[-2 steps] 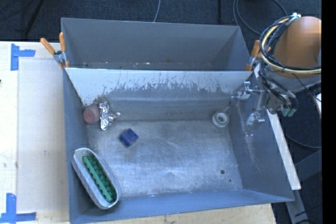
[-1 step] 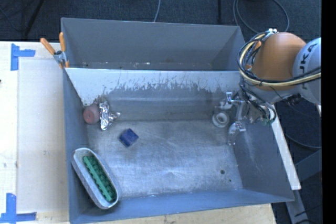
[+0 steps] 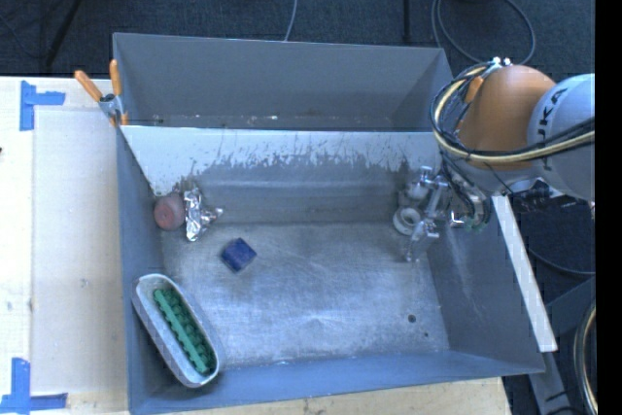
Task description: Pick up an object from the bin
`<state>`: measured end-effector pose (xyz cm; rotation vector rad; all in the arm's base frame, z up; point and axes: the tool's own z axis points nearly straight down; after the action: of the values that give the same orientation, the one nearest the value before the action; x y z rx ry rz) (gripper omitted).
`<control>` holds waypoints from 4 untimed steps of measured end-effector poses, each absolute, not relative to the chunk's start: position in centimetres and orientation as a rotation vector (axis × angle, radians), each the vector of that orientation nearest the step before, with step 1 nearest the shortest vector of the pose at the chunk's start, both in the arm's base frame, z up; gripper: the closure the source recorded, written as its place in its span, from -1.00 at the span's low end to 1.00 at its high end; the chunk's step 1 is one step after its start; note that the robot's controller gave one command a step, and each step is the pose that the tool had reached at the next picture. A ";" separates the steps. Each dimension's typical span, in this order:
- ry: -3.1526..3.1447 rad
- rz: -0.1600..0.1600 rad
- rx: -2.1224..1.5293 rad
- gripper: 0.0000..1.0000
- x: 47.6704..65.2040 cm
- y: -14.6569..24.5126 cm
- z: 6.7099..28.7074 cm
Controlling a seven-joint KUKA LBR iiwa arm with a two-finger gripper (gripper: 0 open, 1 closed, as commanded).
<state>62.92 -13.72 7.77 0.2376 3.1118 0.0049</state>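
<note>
Now low at the bin's right side

My fingers (image 3: 415, 243) hang over bare floor of the bin (image 3: 282, 92), right of frame; wide or narrow, I cannot tell. Well apart, at left: blue block (image 3: 238, 255), crumpled foil (image 3: 194, 214), pinkish ball (image 3: 168, 212), green-filled white tray (image 3: 177, 330).

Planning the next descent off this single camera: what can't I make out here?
- Claw, camera view: seen from above among its own cables, so its height over the bin floor cannot be told.
- Pink round thing: its right side is hidden by the crumpled foil.
- Bin's right wall: its upper end is covered by the arm's orange wrist cover.
</note>
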 end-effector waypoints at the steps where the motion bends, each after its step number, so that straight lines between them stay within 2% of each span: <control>1: 3.108 -0.001 0.234 1.00 63.1 -13.8 8.0; 2: 3.130 -0.002 -0.073 1.00 60.3 -9.9 26.9; 3: 3.139 0.000 -0.072 -1.00 60.2 -9.9 26.4; 4: 3.096 0.000 0.568 -1.00 60.7 -7.9 13.6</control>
<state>60.74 -7.90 13.64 0.5679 3.0962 0.0002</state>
